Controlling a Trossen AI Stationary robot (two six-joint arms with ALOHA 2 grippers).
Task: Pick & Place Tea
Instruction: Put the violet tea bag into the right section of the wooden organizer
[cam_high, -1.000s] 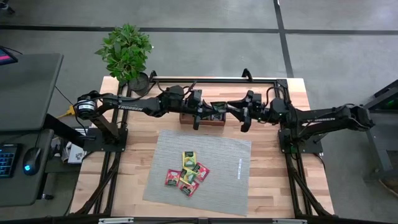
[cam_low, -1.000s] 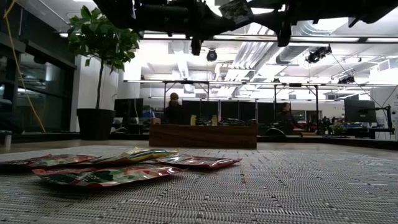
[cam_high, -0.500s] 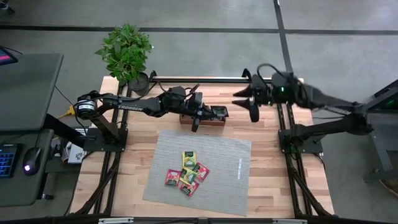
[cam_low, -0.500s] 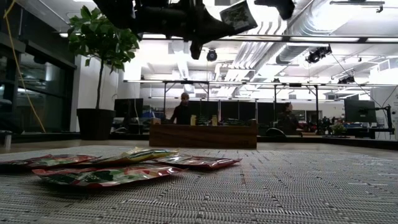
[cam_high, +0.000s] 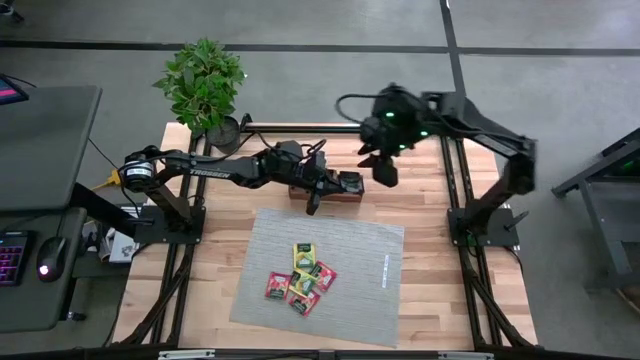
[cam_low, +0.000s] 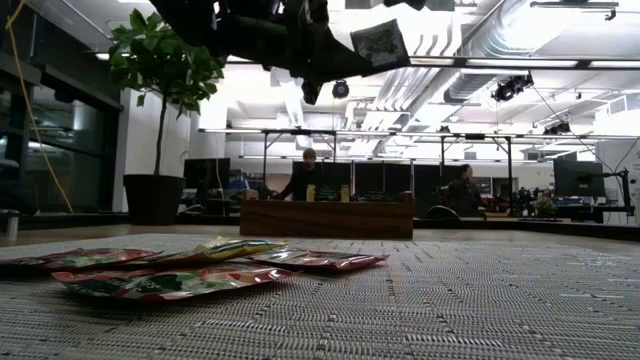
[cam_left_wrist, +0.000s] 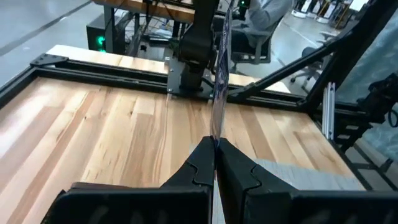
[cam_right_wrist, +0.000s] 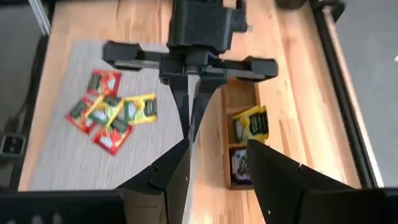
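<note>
My left gripper (cam_high: 338, 182) is shut on a dark tea sachet (cam_low: 380, 45), held in the air above the brown wooden tray (cam_high: 325, 195) at the table's far middle. In the left wrist view the sachet (cam_left_wrist: 219, 74) shows edge-on ahead of the fingers. My right gripper (cam_high: 378, 165) hangs high above the tray's right end, pointing steeply down, open with nothing between its fingers (cam_right_wrist: 217, 168). A yellow sachet (cam_right_wrist: 252, 124) and a dark one (cam_right_wrist: 241, 163) lie in the tray's compartments. Several red, yellow and green sachets (cam_high: 300, 280) lie in a loose pile on the grey mat (cam_high: 350, 250). My left gripper pinches the sachet's near edge (cam_left_wrist: 215, 134) between its two fingers. The fingers come nearly level from the table's left. The sachet sticks out ahead of the fingertips, standing on edge with one face toward the table's near side, lifted clear above the tray.
A potted plant (cam_high: 205, 85) stands at the table's far left corner. A black frame rail (cam_high: 320, 127) runs along the far edge behind the tray. In the room beyond, people (cam_low: 305, 175) sit at desks.
My right gripper has drawn away from the sachet, risen high above the table and tipped from nearly level to steeply downward, staying open. My left gripper has kept its hold over the tray and tipped a little downward, so the sachet sits slightly lower.
</note>
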